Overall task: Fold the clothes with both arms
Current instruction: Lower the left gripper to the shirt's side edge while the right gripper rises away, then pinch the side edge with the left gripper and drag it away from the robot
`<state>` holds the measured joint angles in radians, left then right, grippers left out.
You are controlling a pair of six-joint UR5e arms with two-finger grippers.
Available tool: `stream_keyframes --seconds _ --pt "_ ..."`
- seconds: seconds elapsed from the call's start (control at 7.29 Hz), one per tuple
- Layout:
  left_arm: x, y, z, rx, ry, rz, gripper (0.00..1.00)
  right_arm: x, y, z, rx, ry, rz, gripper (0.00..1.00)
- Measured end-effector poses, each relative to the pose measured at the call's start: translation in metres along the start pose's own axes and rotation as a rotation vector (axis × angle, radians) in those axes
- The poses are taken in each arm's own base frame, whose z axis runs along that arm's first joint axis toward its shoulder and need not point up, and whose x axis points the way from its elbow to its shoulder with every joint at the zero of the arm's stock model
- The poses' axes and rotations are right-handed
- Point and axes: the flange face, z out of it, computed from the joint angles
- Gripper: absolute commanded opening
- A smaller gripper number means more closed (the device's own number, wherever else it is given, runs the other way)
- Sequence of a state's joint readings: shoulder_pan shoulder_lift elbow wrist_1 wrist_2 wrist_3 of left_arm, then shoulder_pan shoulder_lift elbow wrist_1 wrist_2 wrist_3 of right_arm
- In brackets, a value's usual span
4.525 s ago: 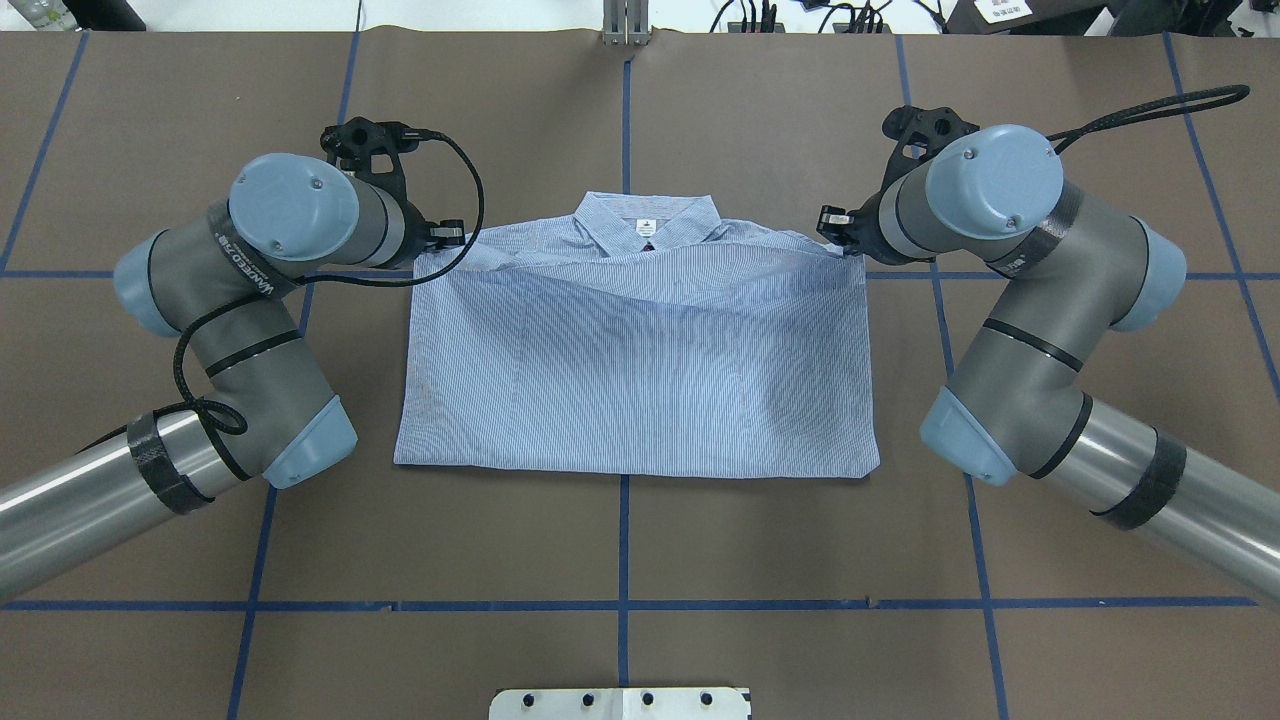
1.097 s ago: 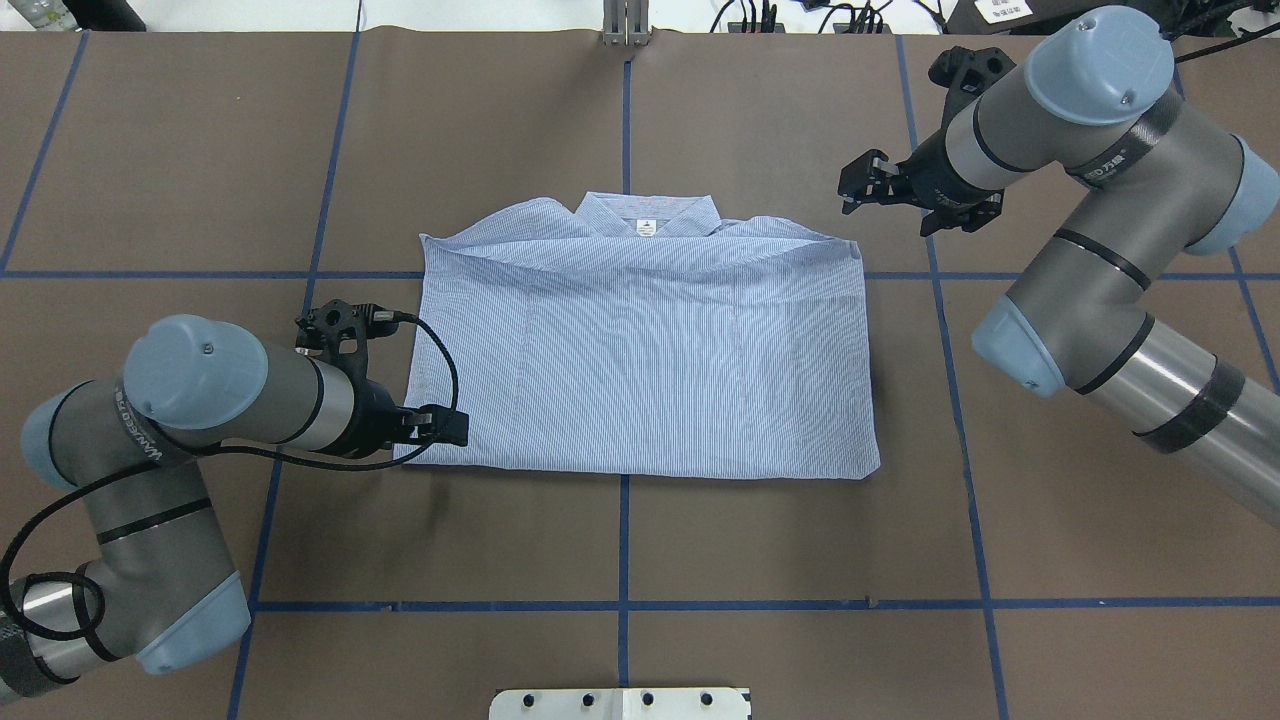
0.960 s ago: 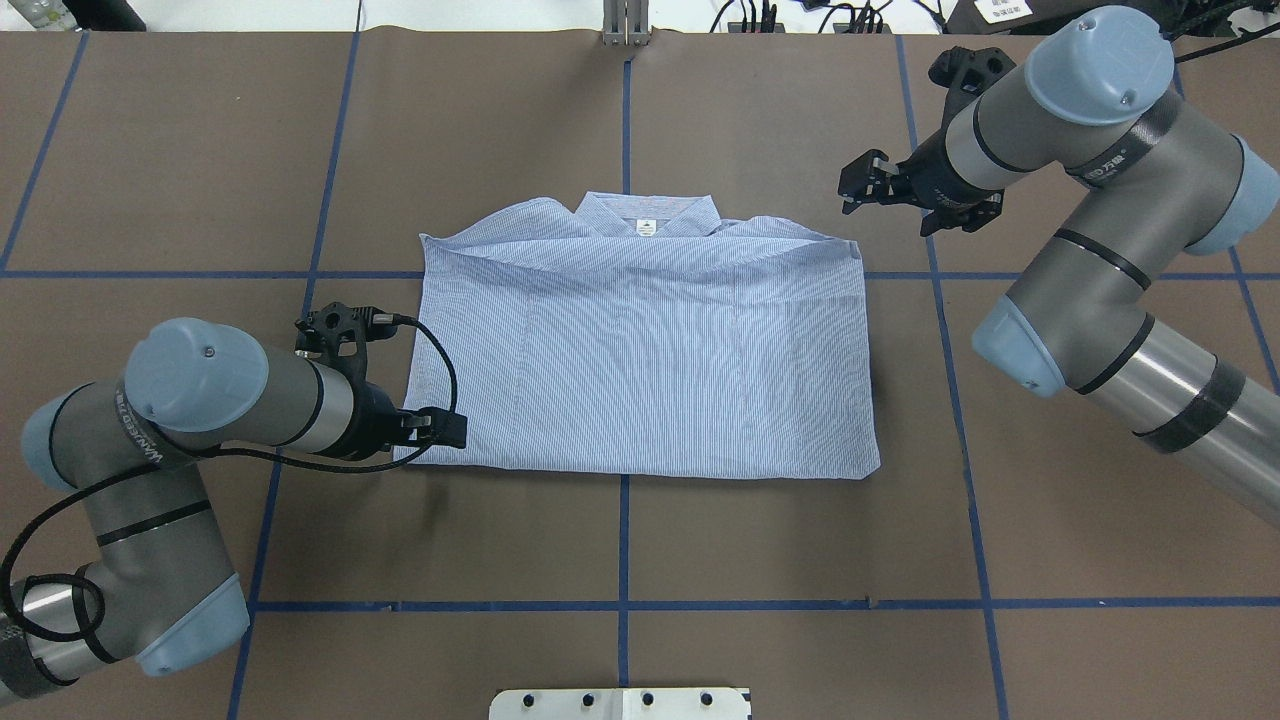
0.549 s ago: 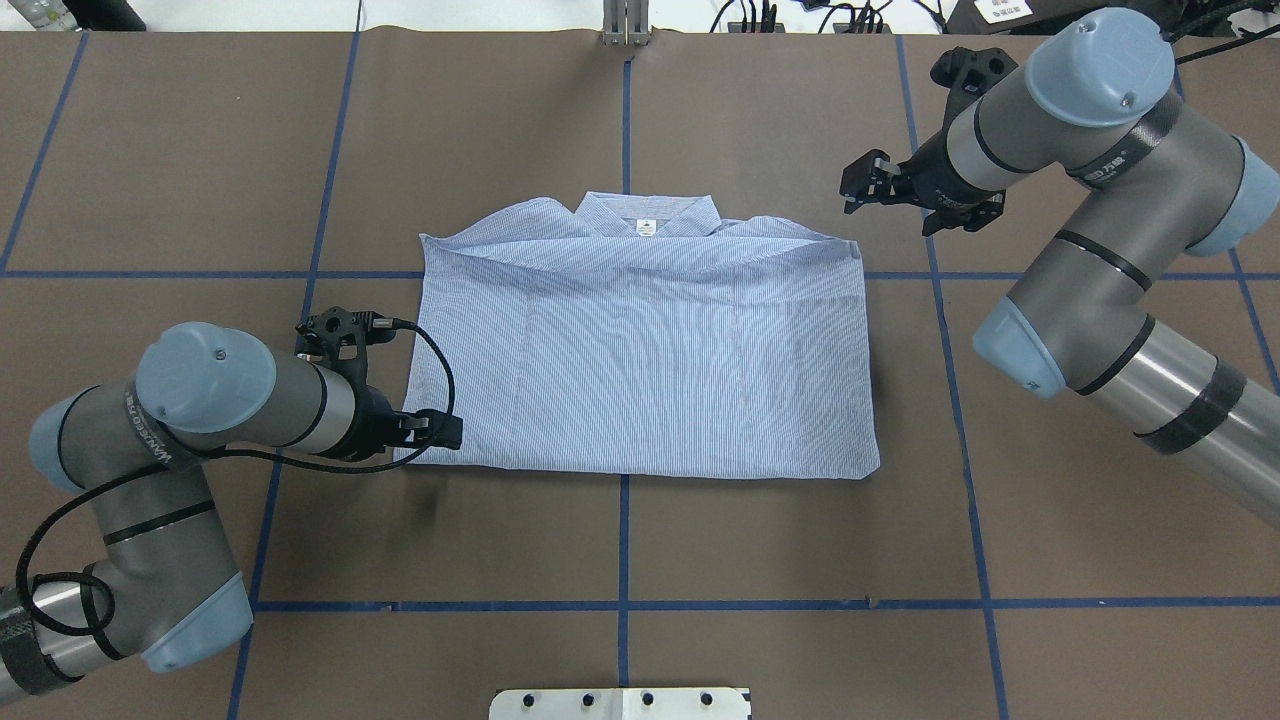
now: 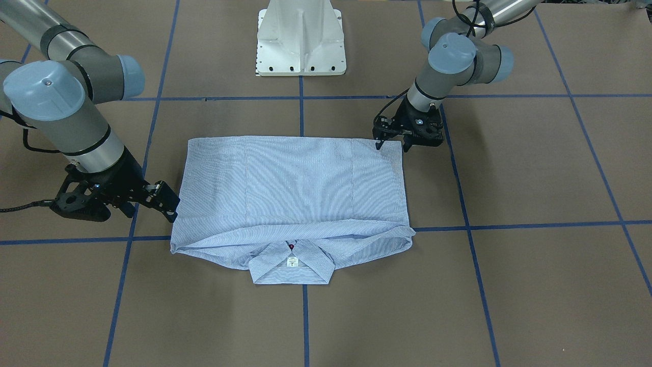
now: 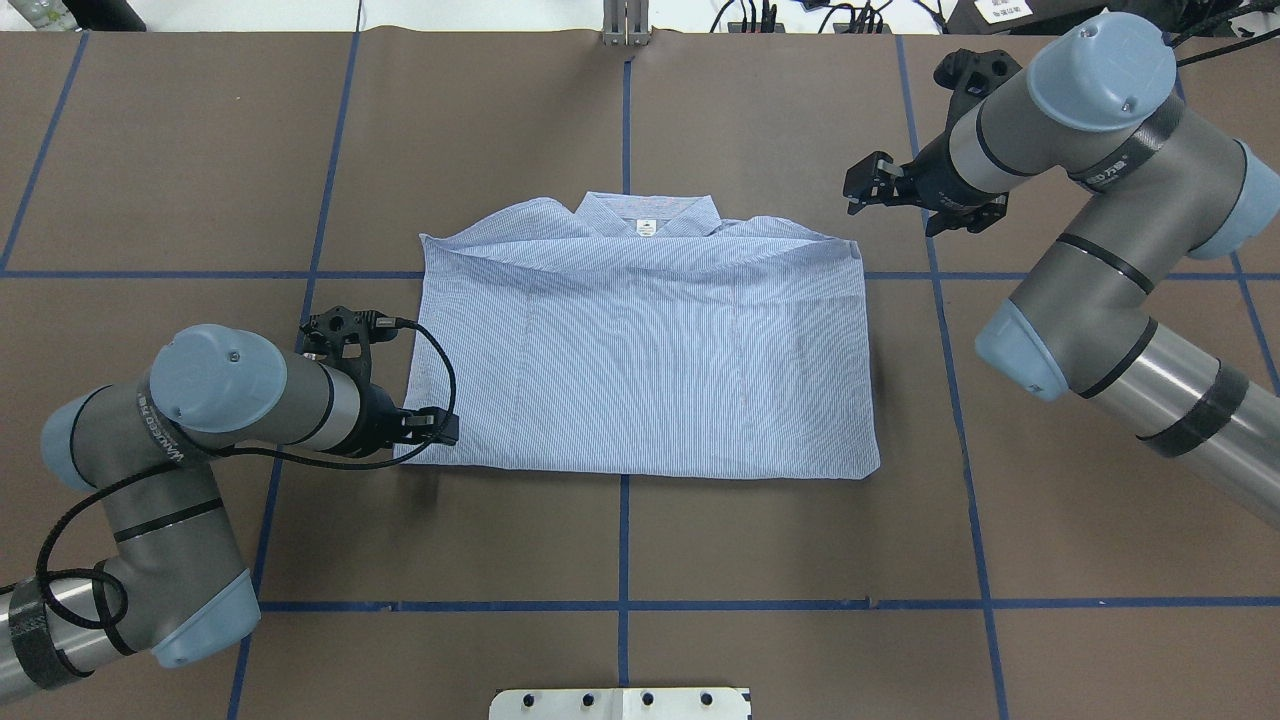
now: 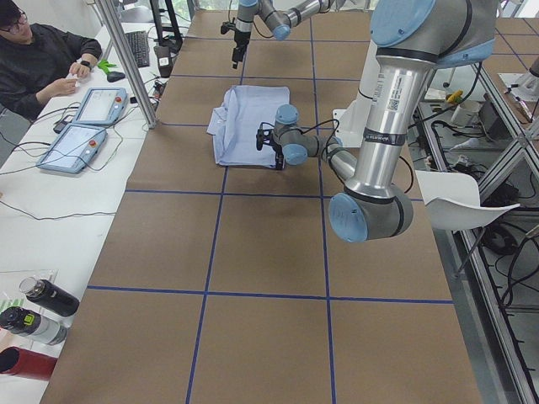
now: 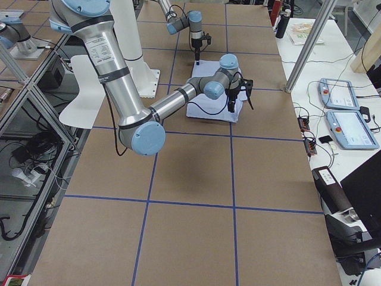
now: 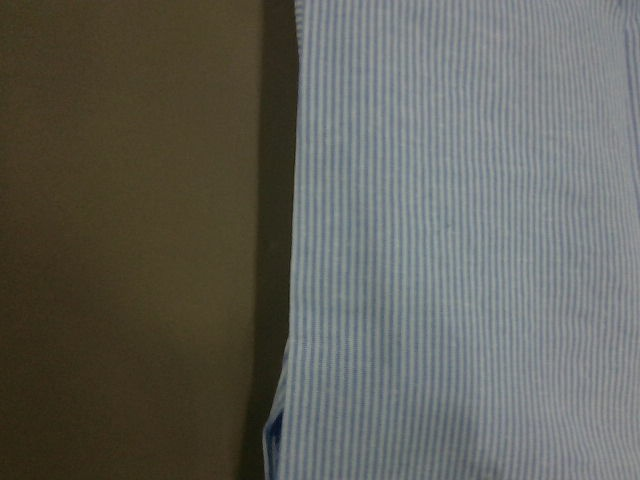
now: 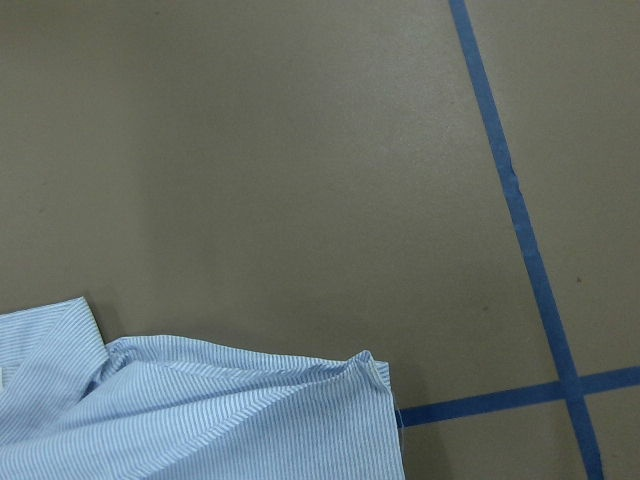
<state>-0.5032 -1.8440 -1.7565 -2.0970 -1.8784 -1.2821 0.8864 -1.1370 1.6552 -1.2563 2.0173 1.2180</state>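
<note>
The shirt (image 6: 650, 360) is lying at the centre of the table (image 6: 620, 540) with its hem doubled up to just below the collar, and neither gripper is pinching the upper corners any longer. The left gripper (image 6: 445, 428), jaws parted and empty, is now sitting at the shirt's lower-left corner in the overhead view, while the right gripper (image 6: 865, 185), likewise parted and empty, is hanging off the upper-right corner. That fold is looking finished, and a sideways fold is probably being set up.
</note>
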Motion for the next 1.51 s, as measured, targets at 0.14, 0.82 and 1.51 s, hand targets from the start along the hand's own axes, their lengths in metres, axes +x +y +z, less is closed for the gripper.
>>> stream_keyframes --seconds 0.14,0.82,1.51 --pt "0.004 0.000 -0.002 0.000 0.009 0.002 0.04 0.000 0.000 0.000 0.000 0.000 0.000 1.00" --pt "0.000 0.001 -0.013 0.000 0.012 0.007 0.00 0.001 0.001 0.001 -0.002 0.002 -0.001 1.00" --pt "-0.079 -0.083 -0.025 0.075 -0.169 0.114 0.00 -0.001 0.001 0.002 -0.003 0.001 -0.003 1.00"
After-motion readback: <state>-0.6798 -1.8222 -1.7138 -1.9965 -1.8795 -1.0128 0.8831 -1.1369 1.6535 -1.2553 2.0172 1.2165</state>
